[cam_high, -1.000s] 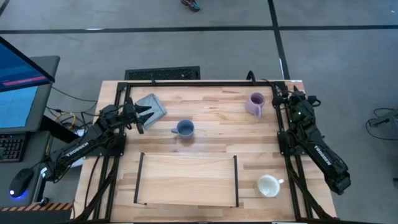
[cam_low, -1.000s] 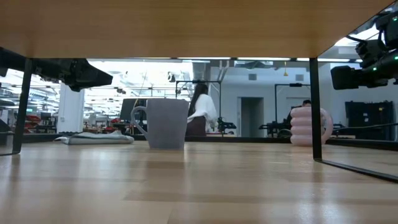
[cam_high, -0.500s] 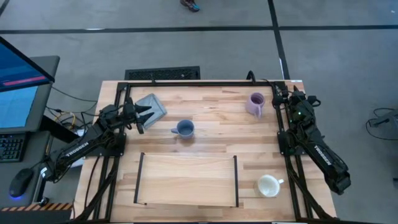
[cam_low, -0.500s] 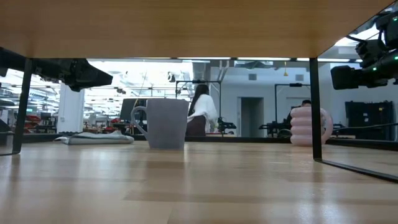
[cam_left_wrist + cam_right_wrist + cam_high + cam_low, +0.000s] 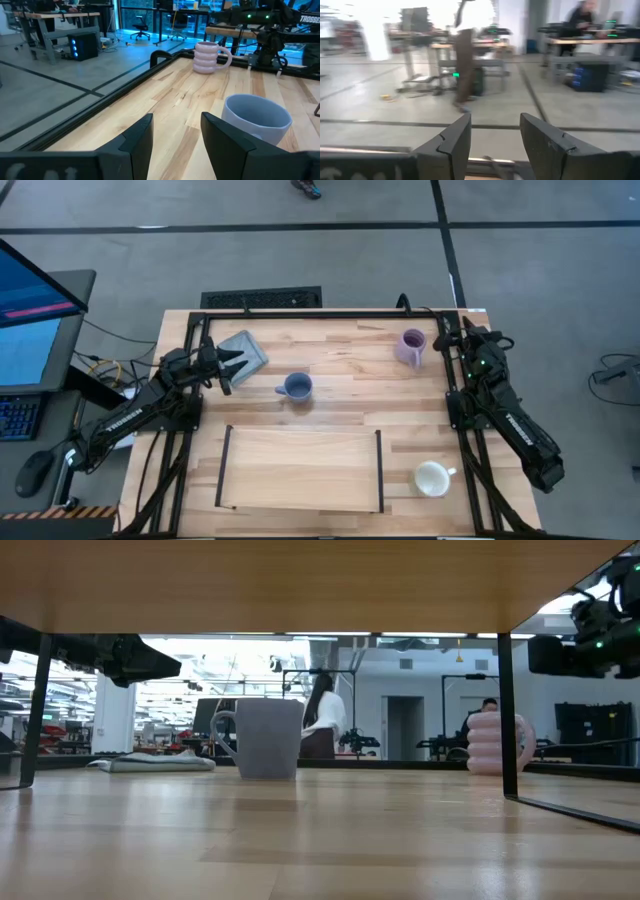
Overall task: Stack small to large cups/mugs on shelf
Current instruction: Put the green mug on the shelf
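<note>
high view: nothing stacked yet. shelf sits near-centre with no mug on it. blue mug mid-table, lilac mug far right, white mug near right just beside the shelf end. left gripper far left, beside the grey pad; right gripper just beside the lilac mug.

low view: blue mug standing upright on the table.

left wrist view: fingers apart, holding nothing, blue mug just ahead.

right wrist view: fingers apart, nothing between them.

all three placements left.
</note>
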`<state>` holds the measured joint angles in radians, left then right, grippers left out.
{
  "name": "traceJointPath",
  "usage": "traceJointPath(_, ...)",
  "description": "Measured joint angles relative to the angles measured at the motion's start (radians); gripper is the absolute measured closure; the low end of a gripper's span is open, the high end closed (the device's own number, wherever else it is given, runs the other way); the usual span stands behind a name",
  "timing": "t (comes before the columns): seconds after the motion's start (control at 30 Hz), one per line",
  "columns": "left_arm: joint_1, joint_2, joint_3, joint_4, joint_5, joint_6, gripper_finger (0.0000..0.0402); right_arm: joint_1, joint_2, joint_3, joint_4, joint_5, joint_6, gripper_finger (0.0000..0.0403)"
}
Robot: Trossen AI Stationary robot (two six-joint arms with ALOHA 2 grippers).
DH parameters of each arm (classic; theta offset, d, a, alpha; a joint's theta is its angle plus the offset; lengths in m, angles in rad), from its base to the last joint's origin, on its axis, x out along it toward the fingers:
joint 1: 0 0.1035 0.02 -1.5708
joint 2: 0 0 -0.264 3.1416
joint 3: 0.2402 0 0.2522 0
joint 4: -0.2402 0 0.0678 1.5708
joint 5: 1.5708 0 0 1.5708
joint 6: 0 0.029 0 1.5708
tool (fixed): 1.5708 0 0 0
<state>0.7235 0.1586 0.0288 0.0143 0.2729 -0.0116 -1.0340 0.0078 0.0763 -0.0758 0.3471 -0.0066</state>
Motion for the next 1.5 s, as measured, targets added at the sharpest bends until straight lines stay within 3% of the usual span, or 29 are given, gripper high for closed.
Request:
traceJointPath(0.43,0.000,0.000,0.000,-0.001,-0.080,0.000,0.0246,0.006,0.035,0.307,-0.088,-0.365,0.015,0.0210)
traceJointPath(0.73,0.000,0.000,-0.001,-0.001,-0.104,0.000,0.0246,0.095,0.208,0.556,-0.142,-0.402,-0.005,0.0210)
traceJointPath(1.07,0.000,0.000,-0.001,-0.001,-0.104,0.000,0.0246,0.196,0.498,0.927,-0.301,-0.402,-0.112,0.0210)
traceJointPath(1.23,0.000,0.000,-0.001,-0.002,-0.105,0.000,0.0246,0.241,0.610,1.128,-0.461,-0.401,-0.205,0.0210)
traceJointPath(1.5,0.000,0.000,-0.001,-0.002,-0.105,0.000,0.0246,0.307,0.714,1.358,-0.735,-0.401,-0.215,0.0210)
